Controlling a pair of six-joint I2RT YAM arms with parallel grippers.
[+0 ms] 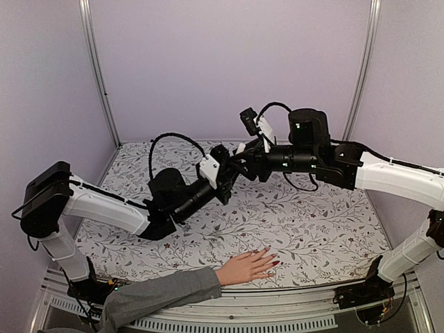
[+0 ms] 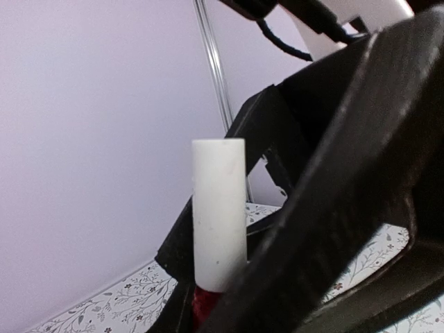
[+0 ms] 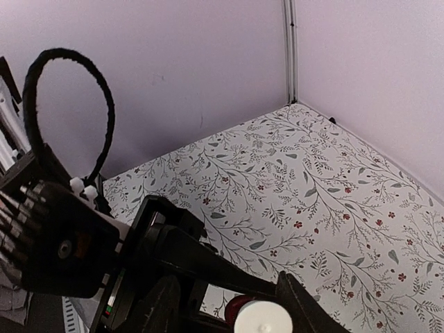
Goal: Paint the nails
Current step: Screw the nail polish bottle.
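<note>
Status: pale flesh-coloured hand with a grey sleeve (image 1: pixel 244 268) lies flat on the floral-print table cloth (image 1: pixel 312 222) at the near edge, fingers pointing right. The nails (image 1: pixel 275 263) are at its right end. At least two fingertips show dark glossy red in the top view. They're too small to count and the thumb is unclear, so I can't confirm all five.

Both tools are up in the air well beyond the hand, toward the back wall, nowhere near the nails.

Left gripper (image 1: pixel 232 175) is clamped on the small red bottle (image 2: pixel 205 305), held upright, with the white cylindrical cap (image 2: pixel 219 211) seated on top.

Right gripper (image 1: pixel 244 163) has its jaws apart on either side of the cap, with a gap showing on one side in the right wrist view. It's holding nothing.

My read: partly done. There's colour on some nails, but the bottle is capped and no brush is out, so nothing is being applied. If any nail is bare, the cap has to come off and travel down to the hand.
</note>
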